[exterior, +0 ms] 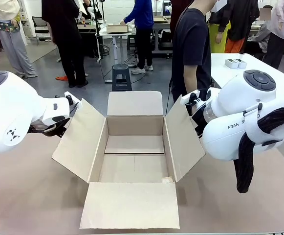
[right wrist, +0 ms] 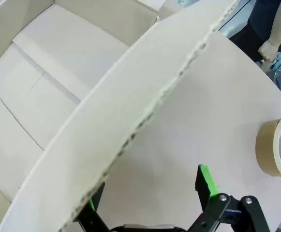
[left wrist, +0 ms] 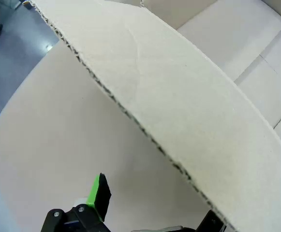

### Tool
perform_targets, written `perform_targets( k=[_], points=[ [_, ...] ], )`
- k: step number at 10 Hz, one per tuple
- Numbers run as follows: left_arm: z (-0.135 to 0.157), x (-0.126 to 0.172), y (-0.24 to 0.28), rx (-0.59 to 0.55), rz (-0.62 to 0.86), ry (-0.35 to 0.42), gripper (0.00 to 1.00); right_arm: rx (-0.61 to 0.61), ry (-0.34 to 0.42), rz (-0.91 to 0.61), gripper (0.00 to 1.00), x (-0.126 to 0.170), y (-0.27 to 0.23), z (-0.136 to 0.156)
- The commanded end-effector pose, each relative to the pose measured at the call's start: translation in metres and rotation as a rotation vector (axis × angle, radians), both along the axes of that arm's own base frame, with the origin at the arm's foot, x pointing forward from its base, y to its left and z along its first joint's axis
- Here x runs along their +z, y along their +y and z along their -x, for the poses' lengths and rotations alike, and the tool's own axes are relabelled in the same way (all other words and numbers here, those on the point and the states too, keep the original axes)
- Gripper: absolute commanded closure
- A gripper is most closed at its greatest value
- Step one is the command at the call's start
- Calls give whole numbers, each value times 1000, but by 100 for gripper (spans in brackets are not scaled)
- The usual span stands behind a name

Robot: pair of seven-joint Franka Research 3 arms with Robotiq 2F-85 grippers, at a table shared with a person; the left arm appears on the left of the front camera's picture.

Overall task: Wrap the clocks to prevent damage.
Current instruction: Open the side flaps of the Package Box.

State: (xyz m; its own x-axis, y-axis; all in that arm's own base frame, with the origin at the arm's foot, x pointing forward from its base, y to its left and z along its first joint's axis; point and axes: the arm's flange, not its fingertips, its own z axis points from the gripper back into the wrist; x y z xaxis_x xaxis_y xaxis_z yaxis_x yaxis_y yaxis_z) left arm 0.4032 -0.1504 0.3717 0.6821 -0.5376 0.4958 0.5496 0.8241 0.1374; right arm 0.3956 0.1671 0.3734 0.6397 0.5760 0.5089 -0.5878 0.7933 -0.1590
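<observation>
Open cardboard box [exterior: 130, 208], tan table [exterior: 29, 200], grey floor [exterior: 98, 84]

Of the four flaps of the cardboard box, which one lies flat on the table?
The flap nearest the robot, at the bottom of the front view. The left flap and right flap slant upward; the far flap stands upright.

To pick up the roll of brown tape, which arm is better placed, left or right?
Right, probably. The tape roll lies on the table outside the right flap, where the right gripper stands open on that flap's outer side. The left gripper is at the opposite flap, the box between.
</observation>
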Motion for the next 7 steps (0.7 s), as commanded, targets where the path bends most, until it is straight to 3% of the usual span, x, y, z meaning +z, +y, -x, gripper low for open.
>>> perform_targets(
  k=[1,7],
  points=[
    [0,0,0,0,0,0,0,0,0,-1,0,0,0,0],
    [0,0,0,0,0,0,0,0,0,-1,0,0,0,0]
  ],
)
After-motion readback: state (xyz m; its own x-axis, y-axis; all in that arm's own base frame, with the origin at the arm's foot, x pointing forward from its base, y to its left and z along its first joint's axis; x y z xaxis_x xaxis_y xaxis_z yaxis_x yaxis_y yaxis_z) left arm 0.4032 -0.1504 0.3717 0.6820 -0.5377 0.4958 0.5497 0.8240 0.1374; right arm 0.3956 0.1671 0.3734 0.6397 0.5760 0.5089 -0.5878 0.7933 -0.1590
